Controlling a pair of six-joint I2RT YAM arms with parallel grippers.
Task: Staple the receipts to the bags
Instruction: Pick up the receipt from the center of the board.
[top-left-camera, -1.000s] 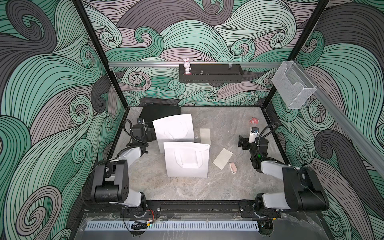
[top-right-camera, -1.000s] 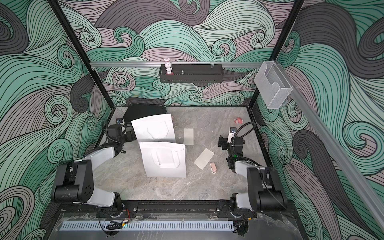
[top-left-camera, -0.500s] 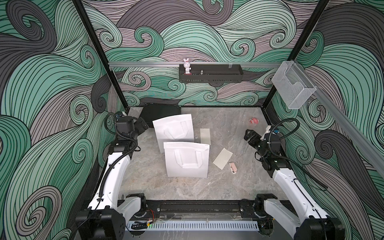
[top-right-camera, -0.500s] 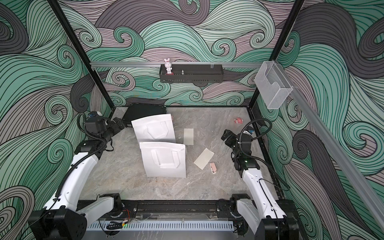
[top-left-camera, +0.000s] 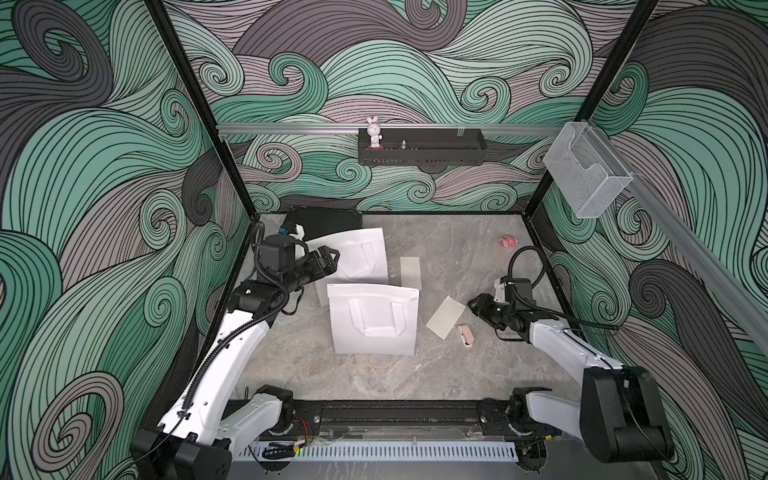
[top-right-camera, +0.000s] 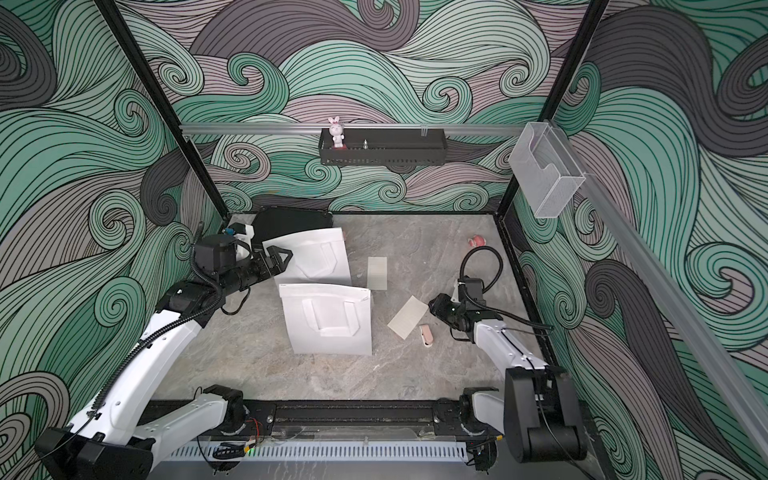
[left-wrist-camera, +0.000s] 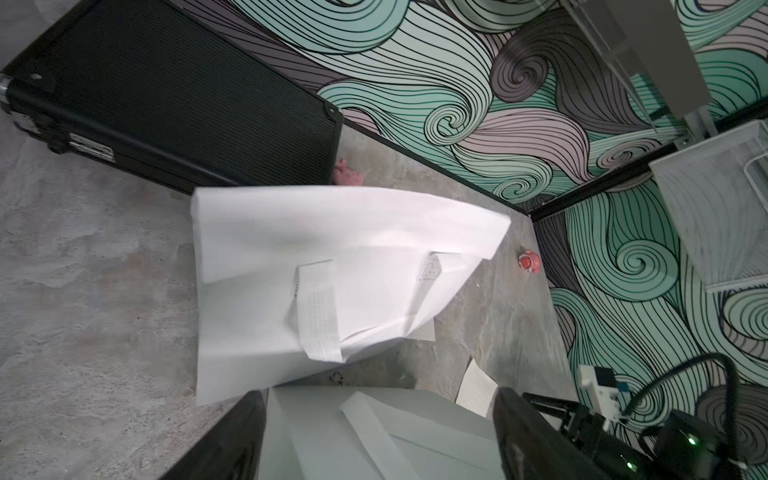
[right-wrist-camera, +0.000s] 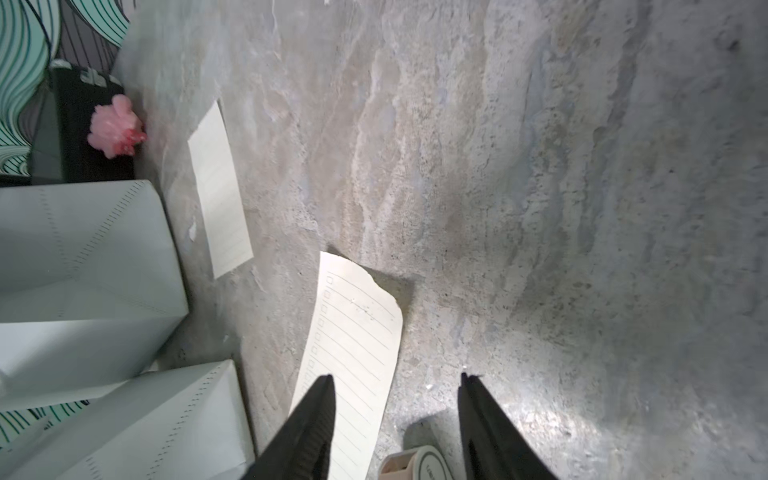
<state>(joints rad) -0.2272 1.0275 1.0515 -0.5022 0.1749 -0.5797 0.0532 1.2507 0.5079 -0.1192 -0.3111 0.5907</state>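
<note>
Paper makes up most of what lies on the grey, stone-veined counter (top-left-camera: 457, 249). Two flat white bags with creased folds and flat folded handles lie there, the far bag (top-left-camera: 357, 257) with its upper corner over a ribbed black case (top-left-camera: 324, 218) and the near bag (top-left-camera: 374, 320) overlapping the far one's lower edge. Beside the far bag lies a cream slip, the far receipt (top-left-camera: 410, 272). The near receipt (top-left-camera: 445, 316) lies tilted beside the near bag, ruled with thin lines, one corner curled up in the right wrist view. Just beside it is a small pink-and-white stapler (top-left-camera: 465, 334), cut off at the edge of the right wrist view. The left arm (top-left-camera: 232, 353) reaches over the far bag's edge and hides part of it; the left jaws stand wide apart and grasp nothing. The right arm (top-left-camera: 561, 340) is low by the near receipt; the right jaws are parted above the receipt and stapler, holding neither. A perforated black metal shelf (top-left-camera: 419, 156) on the back wall holds a white rabbit figure (top-left-camera: 374, 132) and something too small to make out. A white wire mesh holder (top-left-camera: 586, 174) hangs on the side rail. A small pink lump (top-left-camera: 508, 241) by the wall is hard to identify.
</note>
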